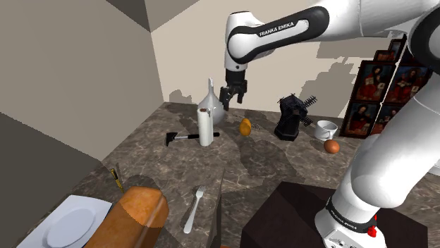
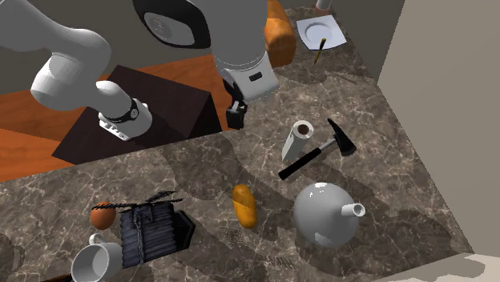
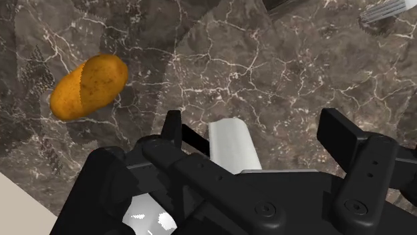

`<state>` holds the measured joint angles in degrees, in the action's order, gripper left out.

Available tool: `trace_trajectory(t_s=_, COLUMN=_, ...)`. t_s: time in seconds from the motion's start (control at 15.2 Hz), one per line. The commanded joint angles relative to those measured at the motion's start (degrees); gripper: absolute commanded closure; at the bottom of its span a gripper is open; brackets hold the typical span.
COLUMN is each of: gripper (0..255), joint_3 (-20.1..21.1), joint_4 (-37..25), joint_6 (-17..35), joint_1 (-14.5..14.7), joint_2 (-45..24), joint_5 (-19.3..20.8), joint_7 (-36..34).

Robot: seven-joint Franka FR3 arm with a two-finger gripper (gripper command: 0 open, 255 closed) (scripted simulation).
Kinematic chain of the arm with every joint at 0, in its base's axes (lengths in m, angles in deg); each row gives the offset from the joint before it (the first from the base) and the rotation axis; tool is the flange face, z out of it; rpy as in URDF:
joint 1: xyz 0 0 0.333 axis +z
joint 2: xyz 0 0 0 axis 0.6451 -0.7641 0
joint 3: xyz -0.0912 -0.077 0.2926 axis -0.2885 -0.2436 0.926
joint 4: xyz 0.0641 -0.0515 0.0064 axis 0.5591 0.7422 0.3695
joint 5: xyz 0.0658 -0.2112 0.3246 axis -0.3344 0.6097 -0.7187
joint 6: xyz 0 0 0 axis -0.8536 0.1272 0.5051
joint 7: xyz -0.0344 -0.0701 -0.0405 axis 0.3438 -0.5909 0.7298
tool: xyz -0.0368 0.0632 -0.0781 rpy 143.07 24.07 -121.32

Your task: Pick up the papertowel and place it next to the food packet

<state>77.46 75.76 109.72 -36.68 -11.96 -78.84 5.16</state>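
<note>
1. Papertowel (image 1: 205, 127) is standing upright on its end on the dark marbled counter (image 1: 282, 169), toward the counter's far edge by the wall. A hammer (image 1: 180, 137) is lying with its handle just beside the roll's base.
2. Its long axis is pointing straight up, so you are probably facing a clasp around its side.
3. Your gripper (image 1: 235, 96) is hovering above the roll's top, off toward the shoulder view's right. In the wrist view the roll is showing between the fingers, untouched.
4. The fingers are standing wide apart and carrying nothing.
5. An orange-brown oblong thing (image 1: 245, 127) is lying near the roll, further along the far edge.
</note>
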Motion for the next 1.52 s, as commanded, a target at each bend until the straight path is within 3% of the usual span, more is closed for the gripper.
trace_trajectory(t_s=0.0, gripper=0, joint_3=0.22, joint_4=-3.26, joint_6=1.46, joint_1=0.22, joint_2=-4.44, joint_5=0.42, joint_7=0.59)
trace_trajectory(t_s=0.79, gripper=0, joint_3=1.51, joint_4=-31.62, joint_6=1.77, joint_1=1.98, joint_2=-31.45, joint_5=3.71, joint_7=3.21)
trace_trajectory(t_s=1.45, gripper=0, joint_3=1.41, joint_4=-29.33, joint_6=6.61, joint_1=1.91, joint_2=-33.96, joint_5=3.91, joint_7=3.18)
